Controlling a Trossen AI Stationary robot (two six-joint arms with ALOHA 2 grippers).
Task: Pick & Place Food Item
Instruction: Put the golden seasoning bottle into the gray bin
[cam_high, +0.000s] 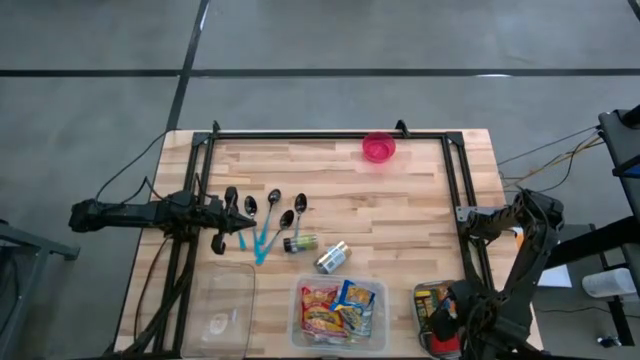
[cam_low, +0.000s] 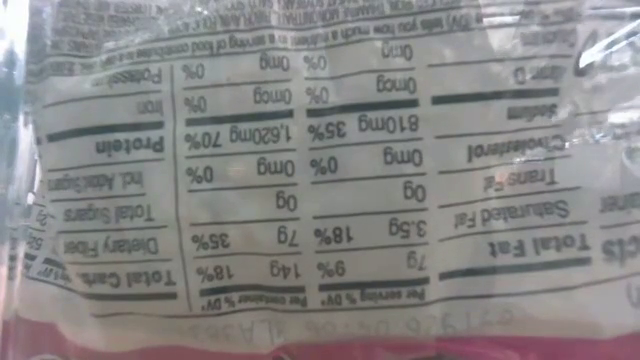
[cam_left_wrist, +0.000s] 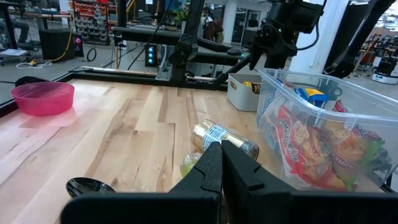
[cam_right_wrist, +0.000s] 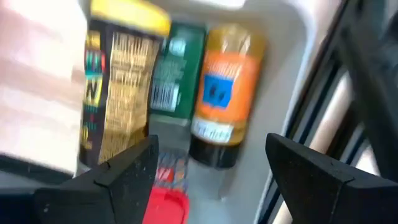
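The right pincer (cam_right_wrist: 211, 168) stands wide and holds nothing above the grey bin (cam_high: 432, 297), where an orange bottle (cam_right_wrist: 222, 93) lies beside a green packet (cam_right_wrist: 174, 74) and a yellow-and-black packet (cam_right_wrist: 118, 93), while the left pincer (cam_left_wrist: 222, 165), pressed shut, waits across the bench (cam_high: 400, 200) by the spoons (cam_high: 272, 208).
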